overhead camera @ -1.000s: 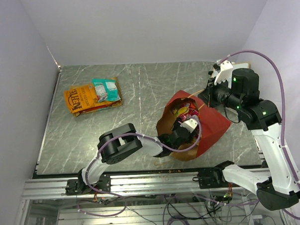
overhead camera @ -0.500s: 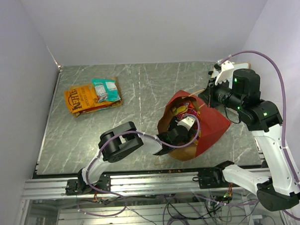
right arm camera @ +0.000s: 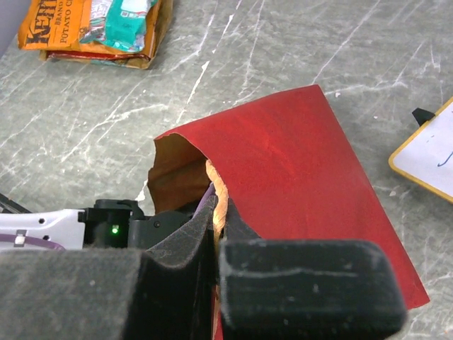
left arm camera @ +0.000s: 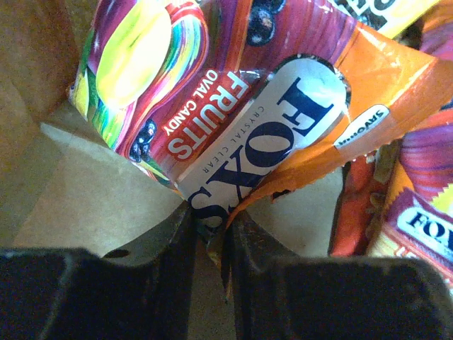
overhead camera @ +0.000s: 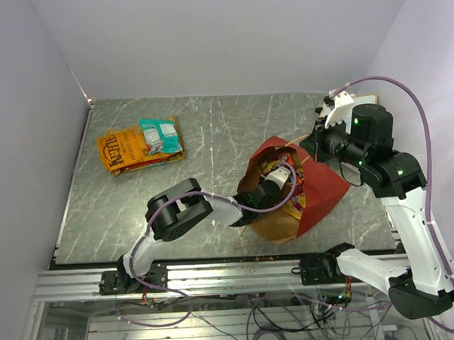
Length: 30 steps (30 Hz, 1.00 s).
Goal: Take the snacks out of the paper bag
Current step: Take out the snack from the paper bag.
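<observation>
Overhead camera first. The left gripper (overhead camera: pixel 281 177) is shoved into the mouth of the paper bag (overhead camera: pixel 322 192), which lies on its side on the table (overhead camera: pixel 211 140). From up here I can't tell how far apart its fingers are, since they're buried among the snacks (overhead camera: pixel 275 166) piled in the opening. The right gripper (overhead camera: pixel 310 147) holds the bag's handle, on the side of the mouth away from the left arm. Well away from both grippers, off to the left, an orange chip bag (overhead camera: pixel 123 150) lies flat on the table. A teal packet (overhead camera: pixel 162 135) lies on top of it, and both are outside the bag.

The left wrist camera is way clearer. That gripper is closed down to a thin slit and pinches the lower edge of a candy packet (left arm camera: pixel 233 120), the colourful one reading "FOX'S" and "FRUITS OVAL CANDY". The packet sticks out straight ahead of the fingers, slanting up to the right. More packets crowd in ahead and to the gripper's right. The bag's brown inside shows to the left and underneath.

On the right wrist camera, the right gripper is clamped tight on the bag's twisted handle, with the paper sandwiched between its pads. The red outside spreads ahead and to the right of the fingers. The brown inside opens just to their left, and the left arm's dark wrist is tucked in there. The chip bag and teal packet are far ahead to the left. A corner of a white board (right arm camera: pixel 432 152) lies off to the right, apart from the bag.
</observation>
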### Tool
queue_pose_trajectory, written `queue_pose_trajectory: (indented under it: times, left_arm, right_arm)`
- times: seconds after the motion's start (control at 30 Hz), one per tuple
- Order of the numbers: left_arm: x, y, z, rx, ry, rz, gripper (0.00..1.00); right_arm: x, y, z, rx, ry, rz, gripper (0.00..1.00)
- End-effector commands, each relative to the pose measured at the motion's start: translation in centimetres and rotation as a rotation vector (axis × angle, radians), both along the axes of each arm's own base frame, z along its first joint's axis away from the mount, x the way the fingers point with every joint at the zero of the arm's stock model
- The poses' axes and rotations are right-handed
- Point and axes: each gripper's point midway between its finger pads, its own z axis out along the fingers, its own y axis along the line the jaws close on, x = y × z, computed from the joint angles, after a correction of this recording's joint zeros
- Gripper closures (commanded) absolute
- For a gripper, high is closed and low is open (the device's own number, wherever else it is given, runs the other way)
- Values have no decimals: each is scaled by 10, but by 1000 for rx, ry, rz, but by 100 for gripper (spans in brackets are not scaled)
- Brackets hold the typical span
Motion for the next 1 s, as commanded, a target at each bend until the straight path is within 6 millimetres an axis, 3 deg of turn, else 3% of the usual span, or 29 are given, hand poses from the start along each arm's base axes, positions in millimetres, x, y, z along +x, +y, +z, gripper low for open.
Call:
queue_pose_trajectory:
  times: [0.0, 0.27, 0.33, 0.57, 0.77, 0.97]
  left_arm:
    - [-13, 1, 24, -16, 19, -78, 72]
    - [-45, 9, 63, -52, 68, -205, 85]
    - [-54, 13, 73, -61, 80, -225, 92]
    - [-90, 27, 111, -71, 142, -311, 93]
    - [-108, 61, 158, -101, 130, -326, 93]
    - [-106, 103, 204, -120, 116, -208, 93]
  right_arm:
    - [3, 0, 8, 14, -40, -11, 100]
    - [9, -1, 9, 14, -61, -26, 100]
    - [11, -2, 10, 13, -67, -38, 100]
    - [19, -5, 10, 16, -83, -72, 100]
    - [23, -5, 7, 19, -87, -84, 100]
    - [32, -4, 8, 25, -101, -100, 100]
